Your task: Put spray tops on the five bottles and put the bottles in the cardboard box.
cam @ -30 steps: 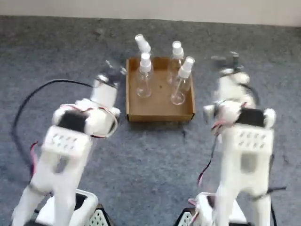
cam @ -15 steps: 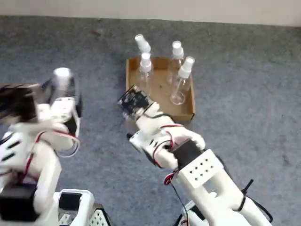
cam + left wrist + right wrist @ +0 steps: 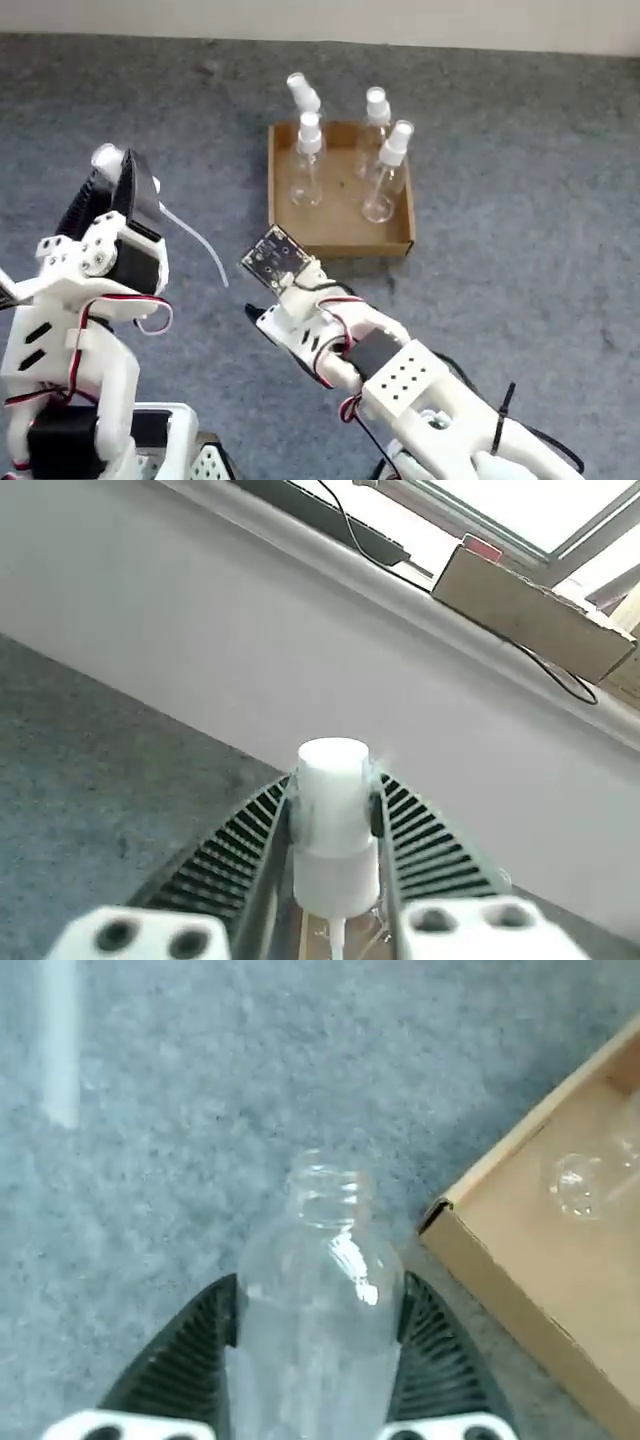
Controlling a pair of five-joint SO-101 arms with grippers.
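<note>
Clear plastic bottle point(image 3: 322, 1230) clamped in right gripper point(image 3: 318, 1295), long axis along the fingers, open threaded neck pointing away from wrist, over grey carpet point(image 3: 150, 1160) beside cardboard box point(image 3: 500, 1280) corner. Left arm raised, wrist tipped up, left gripper point(image 3: 335, 785) clamped on white spray top point(image 3: 333, 830), head up, thin tube point(image 3: 195, 240) slanting down

A grey carpet point(image 3: 520, 150) covers the whole surface below me and runs up to a pale wall point(image 3: 400, 18) along its far edge. Above that wall I see a sill point(image 3: 420, 580) carrying a black cable point(image 3: 343, 520) and a brown carton point(image 3: 530, 610). A bright window point(image 3: 530, 500) stands behind them.
</note>
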